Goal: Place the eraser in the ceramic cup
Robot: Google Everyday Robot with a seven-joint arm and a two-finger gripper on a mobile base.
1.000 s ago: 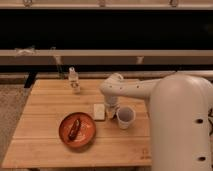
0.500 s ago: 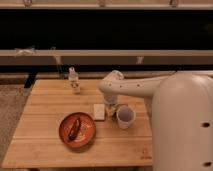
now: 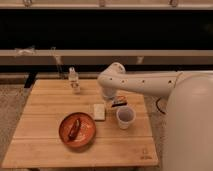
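Near the table's (image 3: 45, 145) right edge, our gripper (image 3: 118, 102) is gripping the eraser (image 3: 119, 103) just above the ceramic cup (image 3: 125, 117) — lifting it just after grasping.

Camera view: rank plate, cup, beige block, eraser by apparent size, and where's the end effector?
Largest to smallest:
1. plate
2. cup
3. beige block, close to the cup in apparent size, so 2 and 3 are unsure
4. eraser

The end effector is above the cup's rim, at the eraser.

- Dim, warm indoor light from above; wooden table (image 3: 45, 105) evenly lit.
- Background dark.
- Whole pic soft, blurry.
- Gripper (image 3: 118, 102) just above ceramic cup (image 3: 125, 117), casting faint shadow.
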